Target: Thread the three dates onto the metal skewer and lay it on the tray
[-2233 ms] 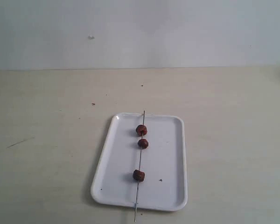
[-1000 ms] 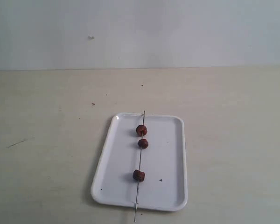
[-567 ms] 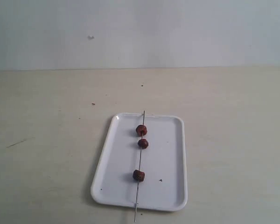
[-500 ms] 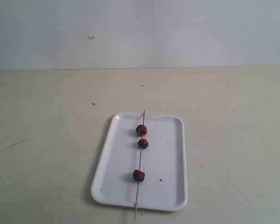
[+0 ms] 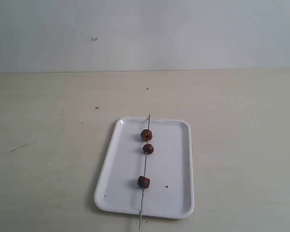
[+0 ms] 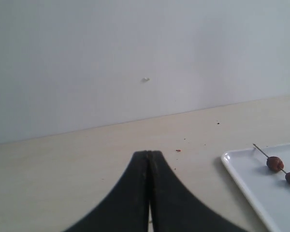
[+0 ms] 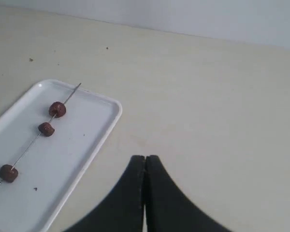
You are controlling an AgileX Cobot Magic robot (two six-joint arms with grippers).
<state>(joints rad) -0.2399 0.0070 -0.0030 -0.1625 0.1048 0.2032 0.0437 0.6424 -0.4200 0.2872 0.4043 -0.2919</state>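
Observation:
The white tray [image 5: 169,193] lies on the table near the front middle. Along it rests the metal skewer [image 5: 144,166], its near end sticking out past the tray's front rim. Three dates are threaded on it: two close together at the far end [image 5: 146,135] [image 5: 148,149], one nearer the front [image 5: 143,181]. Neither gripper shows in the exterior view. My left gripper [image 6: 148,153] is shut and empty, off to the tray's [image 6: 246,186] left. My right gripper [image 7: 145,157] is shut and empty, to the right of the tray [image 7: 99,140], with the skewer [image 7: 29,145] in sight.
The pale wooden table [image 5: 48,145] carries only a few dark specks [image 5: 96,108] and a faint scratch [image 5: 20,147] at the left. A plain light wall [image 5: 145,34] stands behind the table's far edge.
The dark bit of the right arm at the exterior view's right edge has slipped out of sight; earlier the left one did too. Tray, skewer and dates have not moved.

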